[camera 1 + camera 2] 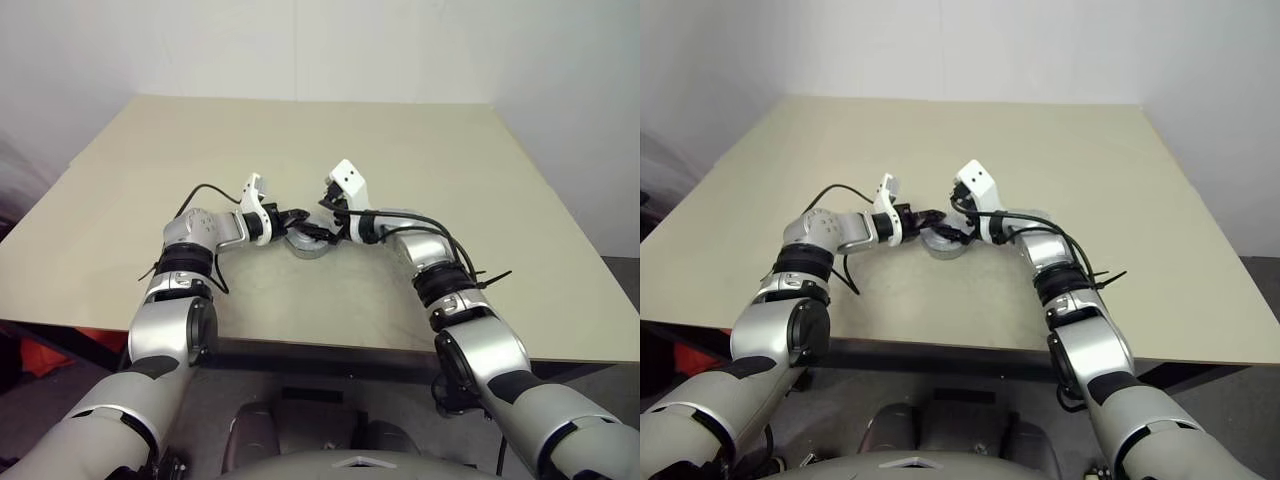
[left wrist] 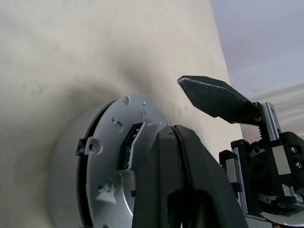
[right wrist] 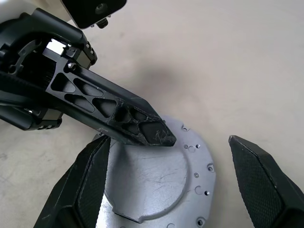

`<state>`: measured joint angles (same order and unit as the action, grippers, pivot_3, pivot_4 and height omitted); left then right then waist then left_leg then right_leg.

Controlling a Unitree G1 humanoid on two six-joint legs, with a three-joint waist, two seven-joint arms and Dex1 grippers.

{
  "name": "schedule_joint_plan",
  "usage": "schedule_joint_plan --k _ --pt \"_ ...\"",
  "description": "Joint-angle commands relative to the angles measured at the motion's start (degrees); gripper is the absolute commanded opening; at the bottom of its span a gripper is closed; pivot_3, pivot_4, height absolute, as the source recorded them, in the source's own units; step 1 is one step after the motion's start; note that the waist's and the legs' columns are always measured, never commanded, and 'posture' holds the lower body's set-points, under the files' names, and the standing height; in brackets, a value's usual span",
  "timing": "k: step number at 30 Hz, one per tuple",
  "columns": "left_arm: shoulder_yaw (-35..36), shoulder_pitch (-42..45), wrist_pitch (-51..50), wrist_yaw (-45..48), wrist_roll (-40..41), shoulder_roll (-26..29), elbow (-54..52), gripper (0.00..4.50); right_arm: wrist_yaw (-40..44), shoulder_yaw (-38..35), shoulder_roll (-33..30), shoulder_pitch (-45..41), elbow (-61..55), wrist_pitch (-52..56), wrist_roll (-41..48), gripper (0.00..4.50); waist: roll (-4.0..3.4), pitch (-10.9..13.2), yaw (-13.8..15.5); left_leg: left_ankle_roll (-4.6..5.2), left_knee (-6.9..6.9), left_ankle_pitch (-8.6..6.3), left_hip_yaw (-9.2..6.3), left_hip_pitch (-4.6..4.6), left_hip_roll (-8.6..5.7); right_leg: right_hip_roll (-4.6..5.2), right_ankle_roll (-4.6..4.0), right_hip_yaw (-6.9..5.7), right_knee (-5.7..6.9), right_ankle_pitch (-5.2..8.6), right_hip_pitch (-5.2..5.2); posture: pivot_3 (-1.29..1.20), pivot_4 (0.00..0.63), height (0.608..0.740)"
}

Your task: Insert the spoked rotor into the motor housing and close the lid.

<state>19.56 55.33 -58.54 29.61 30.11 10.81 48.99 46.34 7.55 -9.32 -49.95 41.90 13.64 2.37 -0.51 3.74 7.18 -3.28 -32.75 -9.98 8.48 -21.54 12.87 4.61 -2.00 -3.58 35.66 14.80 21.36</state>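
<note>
Lid [image 3: 156,185] lies under the closed left gripper [image 3: 154,135], between the spread right gripper [image 3: 175,185] fingers

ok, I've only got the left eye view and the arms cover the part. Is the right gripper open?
Observer: Yes. The right gripper is open, one finger on each side of the lid.
Operator: Left one?
Observer: The left gripper is shut, with its tip over the lid's edge. I can't tell whether it touches.
Operator: Lid seated?
Observer: The left wrist view shows a dark band directly behind the lid's pale face. I can't tell whether it's fully seated.
</note>
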Motion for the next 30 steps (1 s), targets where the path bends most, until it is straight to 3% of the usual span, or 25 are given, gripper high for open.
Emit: schedule_joint_plan --k 1,11,17,21,30 --pt "-0.6 -0.2 -0.4 -0.5 -0.6 0.1 0.6 0.00 -0.3 -2.9 -1.0 -3.7 -5.1 -1.1 2.5 4.47 -0.01 0.0 0.0 0.00 -0.01 0.00 0.00 0.00 0.00 0.00 0.00 0.00 0.00 0.00 -0.01 0.00 0.000 0.740" --pt "-1.2 -0.4 -0.7 0.0 -0.6 0.4 0.6 0.00 -0.7 -3.2 -0.9 -3.3 -5.8 0.1 2.9 4.47 0.01 0.0 0.0 0.00 -0.05 0.00 -0.01 0.07 -0.02 0.01 0.01 0.00 0.02 -0.01 -0.09 0.00 0.000 0.740" --pt "-1.2 -0.4 -0.5 -0.1 -0.6 0.6 0.7 0.00 -3.7 -6.5 -0.6 -5.0 -4.3 7.1 5.7 4.47 0.01 0.0 0.0 0.00 -0.05 0.00 -0.02 0.07 -0.01 0.01 0.01 0.00 0.03 -0.01 -0.09 0.00 0.000 0.740" --pt "-1.1 -0.3 -0.3 -0.4 -0.6 0.4 0.8 0.00 -6.4 -10.8 -1.4 -6.5 -2.5 16.1 9.3 4.47 0.01 0.0 0.1 -0.01 -0.06 0.00 -0.02 0.07 -0.02 0.01 0.01 0.00 0.03 -0.01 -0.10 0.00 0.000 0.740" --pt "-1.1 -1.1 -0.1 -0.7 -0.5 0.5 0.3 0.00 -15.1 -27.9 -7.0 -5.7 -0.5 52.6 23.0 4.47 0.01 0.0 0.9 -0.02 -0.07 0.01 -0.01 0.10 -0.01 0.00 0.04 0.00 0.04 -0.02 -0.12 0.00 0.000 0.740"
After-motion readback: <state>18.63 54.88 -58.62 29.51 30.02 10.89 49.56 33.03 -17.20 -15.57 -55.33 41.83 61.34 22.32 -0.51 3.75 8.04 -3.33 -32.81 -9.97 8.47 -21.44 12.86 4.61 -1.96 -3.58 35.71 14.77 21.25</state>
